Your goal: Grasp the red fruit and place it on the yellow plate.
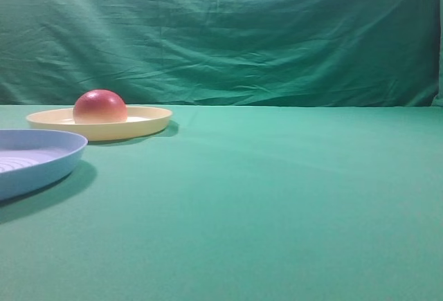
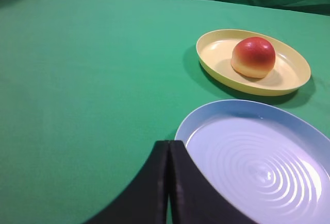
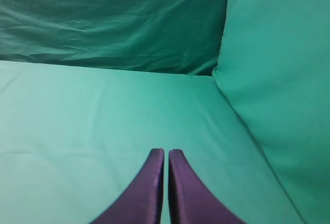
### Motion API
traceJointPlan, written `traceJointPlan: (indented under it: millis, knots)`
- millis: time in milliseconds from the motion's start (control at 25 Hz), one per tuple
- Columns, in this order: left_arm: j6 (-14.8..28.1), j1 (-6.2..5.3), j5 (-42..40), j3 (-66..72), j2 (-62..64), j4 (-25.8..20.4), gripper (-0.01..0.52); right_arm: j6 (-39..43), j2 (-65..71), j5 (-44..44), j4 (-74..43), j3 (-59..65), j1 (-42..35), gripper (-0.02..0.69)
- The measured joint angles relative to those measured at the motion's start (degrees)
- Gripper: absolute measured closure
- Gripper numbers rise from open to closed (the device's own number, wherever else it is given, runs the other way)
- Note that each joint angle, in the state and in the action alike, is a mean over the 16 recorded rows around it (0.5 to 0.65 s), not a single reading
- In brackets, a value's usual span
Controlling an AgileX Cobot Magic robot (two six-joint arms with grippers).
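The red fruit (image 1: pixel 100 106) (image 2: pixel 253 56) rests inside the yellow plate (image 1: pixel 145 124) (image 2: pixel 216 54), dome up, with its pale base on the plate floor. My left gripper (image 2: pixel 169 142) is shut with nothing in it, hanging at the near left edge of the light blue plate and well short of the fruit. Over bare green cloth my right gripper (image 3: pixel 166 152) is shut and holds nothing; neither fruit nor plate shows in its view. Neither gripper appears in the exterior high view.
A light blue ridged plate (image 1: pixel 62 162) (image 2: pixel 206 118) lies in front of the yellow one, close to it. Green cloth covers the table and hangs as a backdrop (image 1: pixel 221 31). A cloth wall (image 3: pixel 278 69) rises to the right of the right gripper.
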Motion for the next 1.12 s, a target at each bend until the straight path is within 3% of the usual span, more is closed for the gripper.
traceJointPlan:
  millis: [360,1120]
  knots:
    - [0.0,0.0,0.0,0.0,0.0,0.0,0.514,1.0,-1.4,-1.7,0.3,6.4,-0.4,0.665]
    - [0.0,0.0,0.0,0.0,0.0,0.0,0.514,1.0,-1.4,0.7,0.3,6.6,-0.4,0.665]
